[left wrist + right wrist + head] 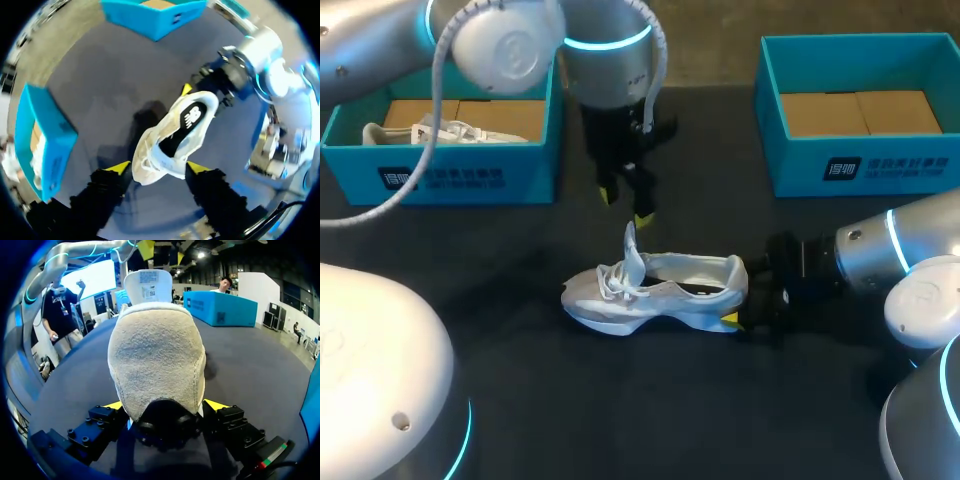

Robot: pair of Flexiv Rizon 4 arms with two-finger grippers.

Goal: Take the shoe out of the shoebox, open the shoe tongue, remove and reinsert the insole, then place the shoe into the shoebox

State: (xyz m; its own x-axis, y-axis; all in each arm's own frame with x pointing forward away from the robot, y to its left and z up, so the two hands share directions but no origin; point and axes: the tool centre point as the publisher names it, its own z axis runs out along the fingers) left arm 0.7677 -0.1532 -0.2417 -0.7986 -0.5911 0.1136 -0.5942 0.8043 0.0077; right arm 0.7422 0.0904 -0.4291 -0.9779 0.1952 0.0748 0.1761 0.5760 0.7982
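Table: one dark table [620,400] is holding up everything here.
Arms: two arms are hanging over the table. The left arm [610,50] is coming in from the far left corner. The right arm [880,250] is coming in from the right side.
Shoeboxes: two blue boxes are sitting at the far side, well apart. They are the left shoebox [440,175] and the right shoebox [860,160].
Shoes: two white shoes are showing. The shoe [660,295] is sitting on its sole in the middle of the table, outside both boxes, with its toe pointing left. The second shoe [440,132] is lying inside the left shoebox.
Grippers: there are two. The left gripper [625,205] is hanging just above the shoe, its fingers spread wide and gripping nothing. The right gripper [164,406] is squeezing the heel of the shoe from both sides.
Insole: one black insole [187,125] is lying inside the shoe.
Tongue: one tongue [633,250] is sticking straight up from the shoe, just under the left gripper.
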